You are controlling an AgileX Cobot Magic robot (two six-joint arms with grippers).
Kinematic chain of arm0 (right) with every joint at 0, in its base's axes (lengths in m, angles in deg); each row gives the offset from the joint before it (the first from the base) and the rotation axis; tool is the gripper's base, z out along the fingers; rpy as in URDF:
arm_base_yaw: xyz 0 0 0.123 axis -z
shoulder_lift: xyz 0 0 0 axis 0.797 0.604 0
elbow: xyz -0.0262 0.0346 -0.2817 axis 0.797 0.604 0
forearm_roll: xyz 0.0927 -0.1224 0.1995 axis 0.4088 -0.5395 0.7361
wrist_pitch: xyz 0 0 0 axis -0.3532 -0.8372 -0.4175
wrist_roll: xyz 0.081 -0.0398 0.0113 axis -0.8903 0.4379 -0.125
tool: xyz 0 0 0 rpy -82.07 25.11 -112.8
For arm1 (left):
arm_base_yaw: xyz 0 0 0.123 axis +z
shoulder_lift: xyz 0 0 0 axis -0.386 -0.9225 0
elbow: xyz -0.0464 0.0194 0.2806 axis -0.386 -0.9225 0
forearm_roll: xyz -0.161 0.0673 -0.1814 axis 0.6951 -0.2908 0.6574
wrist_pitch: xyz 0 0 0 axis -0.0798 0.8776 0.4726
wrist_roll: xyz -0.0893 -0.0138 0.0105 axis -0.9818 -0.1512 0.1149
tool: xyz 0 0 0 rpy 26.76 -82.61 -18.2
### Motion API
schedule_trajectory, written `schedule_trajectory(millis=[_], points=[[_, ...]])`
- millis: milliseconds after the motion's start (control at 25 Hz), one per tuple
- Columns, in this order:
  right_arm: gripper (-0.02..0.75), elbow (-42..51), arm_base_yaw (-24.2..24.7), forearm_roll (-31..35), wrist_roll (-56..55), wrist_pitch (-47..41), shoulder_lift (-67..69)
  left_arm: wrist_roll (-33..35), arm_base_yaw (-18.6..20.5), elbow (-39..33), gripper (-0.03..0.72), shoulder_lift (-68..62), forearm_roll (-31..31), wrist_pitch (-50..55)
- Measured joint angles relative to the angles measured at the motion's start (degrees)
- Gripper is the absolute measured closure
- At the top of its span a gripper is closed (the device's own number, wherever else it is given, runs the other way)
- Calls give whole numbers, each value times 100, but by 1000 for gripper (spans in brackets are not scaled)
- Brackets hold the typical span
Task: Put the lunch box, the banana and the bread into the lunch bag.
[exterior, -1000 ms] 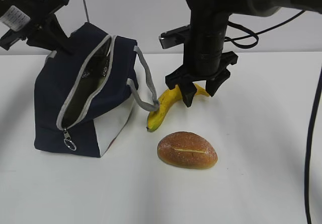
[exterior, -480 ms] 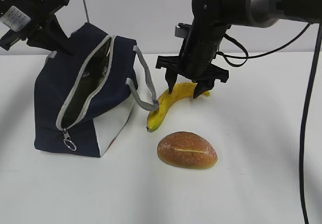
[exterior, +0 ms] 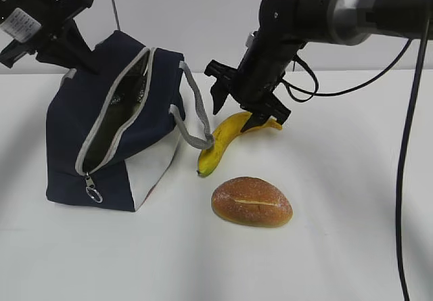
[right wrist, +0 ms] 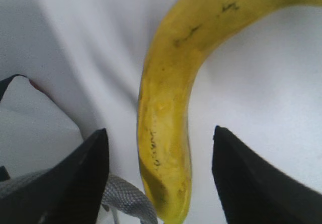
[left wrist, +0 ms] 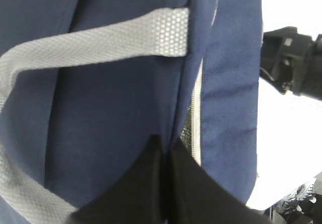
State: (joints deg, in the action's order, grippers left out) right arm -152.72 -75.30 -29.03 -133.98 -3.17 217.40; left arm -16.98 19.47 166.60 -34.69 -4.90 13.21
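On the worktop the bread lies nearest, behind it the banana under my right jaws, spread apart astride it, and beside it the unzipped bag, my left jaws pinched together against its fabric.
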Motion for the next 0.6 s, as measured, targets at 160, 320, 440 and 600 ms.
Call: schedule_trajectory(millis=[160,320,440,600], points=[[261,0,0,265,-83,128,189,0,0,0,691,0,0,0],[260,0,0,387,-96,294,391,0,0,0,691,-4,0,0],[260,0,0,465,-96,479,453,0,0,0,691,-4,0,0],[260,-11,0,568,-82,557,589,6,0,0,691,-18,0,5]])
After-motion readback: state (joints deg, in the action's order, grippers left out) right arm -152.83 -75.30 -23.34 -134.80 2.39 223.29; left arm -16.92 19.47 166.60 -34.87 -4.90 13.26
